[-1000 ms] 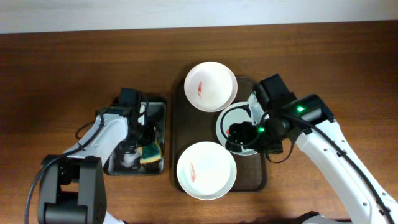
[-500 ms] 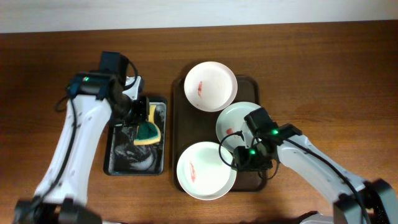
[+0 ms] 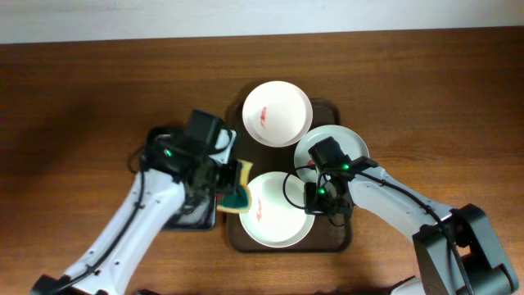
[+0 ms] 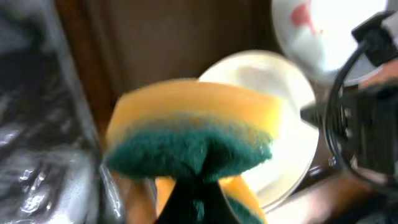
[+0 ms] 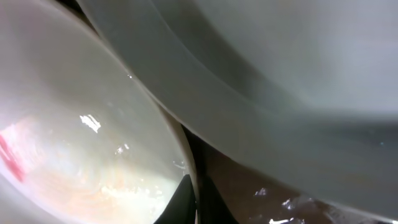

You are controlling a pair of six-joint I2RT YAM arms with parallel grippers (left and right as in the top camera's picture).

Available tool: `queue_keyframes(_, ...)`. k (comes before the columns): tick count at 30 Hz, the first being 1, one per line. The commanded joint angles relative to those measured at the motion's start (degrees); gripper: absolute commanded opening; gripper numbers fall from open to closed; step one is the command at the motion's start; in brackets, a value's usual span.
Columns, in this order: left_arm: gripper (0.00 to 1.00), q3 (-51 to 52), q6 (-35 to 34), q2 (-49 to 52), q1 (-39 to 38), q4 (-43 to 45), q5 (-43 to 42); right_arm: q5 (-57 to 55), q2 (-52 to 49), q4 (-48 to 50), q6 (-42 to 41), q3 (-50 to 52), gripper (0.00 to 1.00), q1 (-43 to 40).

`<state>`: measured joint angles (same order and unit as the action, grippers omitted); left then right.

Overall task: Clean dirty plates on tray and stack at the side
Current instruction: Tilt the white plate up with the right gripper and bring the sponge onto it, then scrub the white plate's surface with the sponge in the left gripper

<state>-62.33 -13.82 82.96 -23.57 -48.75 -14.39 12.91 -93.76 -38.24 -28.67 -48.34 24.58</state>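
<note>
Left pincer (image 3: 230, 195) closed on sponge (image 4: 193, 134) at near plate (image 3: 274, 225) 9 o'clock rim | right pincer (image 3: 315, 197) seemingly nipped on 3 o'clock rim | plate at tray (image 3: 236, 143) 6 o'clock | step: wiping judged due | next: sponge to be pressed onto red smear (image 3: 255, 217)

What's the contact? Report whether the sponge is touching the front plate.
Cannot tell. Overhead, the sponge overlaps the left rim of the front plate, but its height is hidden; the left wrist view is blurred.
</note>
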Motion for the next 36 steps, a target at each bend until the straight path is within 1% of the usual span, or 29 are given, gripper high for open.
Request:
queue_keyframes(1, 0.00, 11.54, -6.47, 0.50, -4.52, 14.40, -1.05, -3.06, -0.70, 0.11, -1.38, -0.68, 0.04, -0.22)
queue_keyframes(3, 0.00, 15.85, -10.43, 2.60, -6.40, 22.75, -1.16, -3.06, -0.70, 0.13, -1.40, -0.68, 0.04, -0.22)
queue_keyframes(5, 0.00, 16.52, -11.26, 6.12, -8.17, 28.46, -1.33, -3.06, -0.70, 0.13, -1.40, -0.68, 0.04, -0.22)
queue_keyframes(7, 0.00, 16.52, -11.89, 10.27, -9.33, 31.15, -1.16, -3.04, -0.70, 0.11, -1.40, -0.68, 0.04, -0.22)
queue_keyframes(9, 0.00, 16.52, -12.37, 15.23, -9.20, 31.12, 1.14, -2.93, -0.70, 0.11, -1.40, -0.68, 0.04, -0.22)
queue_keyframes(10, 0.00, 16.52, -12.50, 17.33, -8.83, 30.84, 4.44, -2.84, -0.70, -0.04, -1.40, -0.68, 0.04, -0.22)
queue_keyframes(11, 0.00, 16.50, -12.55, 17.97, -7.82, 30.18, 5.86, -2.84, -0.70, -0.31, -1.42, -0.68, 0.04, -0.22)
queue_keyframes(12, 0.00, 15.72, -12.57, 17.92, -6.49, 27.69, 8.39, -2.84, -0.70, -0.44, -1.40, -0.68, 0.04, -0.22)
queue_keyframes(13, 0.00, 14.27, -12.57, 17.92, -5.64, 23.78, 12.46, -2.84, -0.70, -0.48, -1.40, -0.68, 0.04, -0.22)
queue_keyframes(14, 0.00, 12.44, -12.50, 17.92, -5.11, 18.97, 19.71, -2.86, -0.70, -0.48, -1.42, -0.68, 0.04, -0.22)
queue_keyframes(15, 0.00, 10.75, -12.48, 17.92, -5.11, 15.43, 25.20, -2.86, -0.70, -0.48, -1.42, -0.68, 0.04, -0.22)
queue_keyframes(16, 0.00, 9.55, -12.46, 17.92, -5.14, 13.70, 27.67, -2.84, -0.70, -0.48, -1.42, -0.68, 0.04, -0.22)
queue_keyframes(17, 0.00, 8.50, -12.26, 17.92, -5.14, 13.29, 27.39, -2.86, -0.70, -0.50, -1.42, -0.68, 0.04, -0.24)
queue_keyframes(19, 0.00, 8.04, -12.24, 17.92, -5.18, 14.91, 21.05, -2.86, -0.70, -0.48, -1.42, -0.68, 0.04, -0.24)
queue_keyframes(21, 0.00, 8.07, -12.24, 18.10, -5.18, 17.11, 10.43, -2.86, -0.70, -0.48, -1.42, -0.68, 0.04, -0.22)
queue_keyframes(23, 0.00, 8.07, -12.26, 18.51, -5.68, 21.97, -2.97, -2.86, -0.70, -0.28, -1.40, -0.68, 0.04, -0.22)
queue_keyframes(24, 0.00, 8.07, -12.28, 18.53, -6.95, 24.61, -7.13, -2.86, -0.70, -0.31, -1.40, -0.68, 0.04, -0.22)
queue_keyframes(26, 0.00, 8.07, -12.76, 18.62, -8.76, 27.76, -9.86, -2.86, -0.70, -0.31, -1.40, -0.68, 0.04, -0.22)
queue_keyframes(28, 0.00, 8.07, -14.45, 18.62, -9.05, 29.00, -10.97, -2.86, -0.70, -0.33, -1.40, -0.68, 0.04, -0.22)
queue_keyframes(31, 0.00, 8.07, -16.20, 19.17, -9.07, 32.26, -16.48, -2.84, -0.70, -0.35, -1.40, -0.68, 0.04, -0.22)
queue_keyframes(32, 0.00, 8.07, -16.15, 19.45, -9.07, 31.85, -15.54, -2.84, -0.70, -0.35, -1.40, -0.68, 0.04, -0.22)
queue_keyframes(34, 0.00, 8.07, -16.13, 20.87, -8.98, 27.45, -6.71, -2.84, -0.70, -0.52, -1.40, -0.68, 0.04, -0.22)
queue_keyframes(36, 0.00, 8.07, -16.06, 21.68, -9.01, 23.50, 4.22, -2.86, -0.70, -0.50, -1.40, -0.68, 0.04, -0.22)
